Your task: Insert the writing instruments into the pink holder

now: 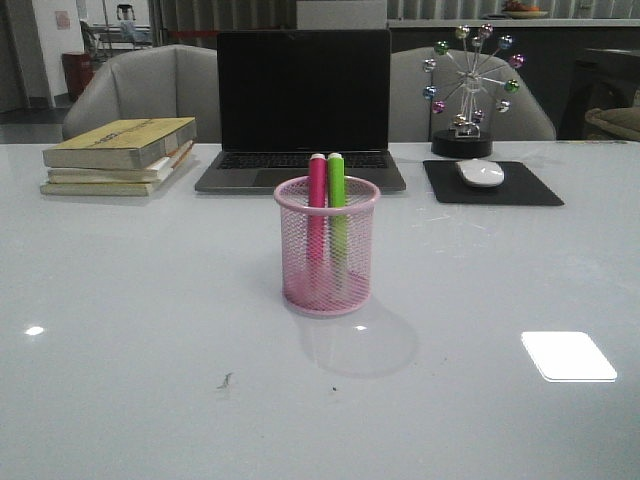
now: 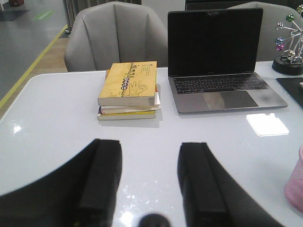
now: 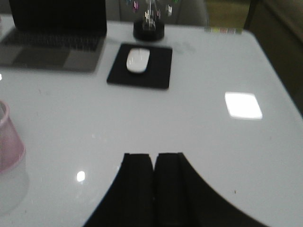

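The pink holder (image 1: 327, 250) stands upright at the middle of the table. Inside it the pink marker (image 1: 317, 200) and the lime green marker (image 1: 337, 200) stand side by side, caps poking above the rim. Neither arm shows in the front view. In the left wrist view my left gripper (image 2: 149, 146) is open over bare table, with an edge of the pink holder (image 2: 295, 182) off to one side. My right gripper (image 3: 155, 158) is shut on nothing above the table, and part of the pink holder (image 3: 9, 142) shows at that view's edge.
A stack of books (image 1: 120, 155) lies at the back left. An open laptop (image 1: 303, 105) stands behind the holder. A white mouse (image 1: 481, 172) rests on a black pad (image 1: 492, 183) at the back right, with a ball ornament (image 1: 468, 85) behind it.
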Robot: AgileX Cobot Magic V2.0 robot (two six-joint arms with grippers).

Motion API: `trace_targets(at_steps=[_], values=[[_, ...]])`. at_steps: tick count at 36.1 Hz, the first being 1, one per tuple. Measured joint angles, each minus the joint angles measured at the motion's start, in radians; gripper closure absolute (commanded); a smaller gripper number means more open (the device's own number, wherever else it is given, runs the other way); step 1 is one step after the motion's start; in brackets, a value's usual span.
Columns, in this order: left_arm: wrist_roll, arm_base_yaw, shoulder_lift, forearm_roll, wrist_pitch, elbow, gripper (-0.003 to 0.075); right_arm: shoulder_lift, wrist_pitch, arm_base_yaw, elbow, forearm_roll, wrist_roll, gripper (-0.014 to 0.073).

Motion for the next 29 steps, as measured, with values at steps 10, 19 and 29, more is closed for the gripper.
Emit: trace_targets(at_steps=[10, 19, 29], values=[[0.0, 0.0, 0.0, 0.0, 0.0, 0.0, 0.0357, -0.302, -0.221, 0.0, 0.217, 0.032, 0.0, 0.0545], [0.0, 0.0, 0.002, 0.0, 0.0, 0.0, 0.0357, -0.406, -0.317, 0.0, 0.344, 0.039, 0.0, 0.0545], [0.0, 0.0, 0.01, 0.0, 0.0, 0.002, 0.0357, -0.406, -0.396, 0.0, 0.501, 0.039, 0.0, 0.0545]])
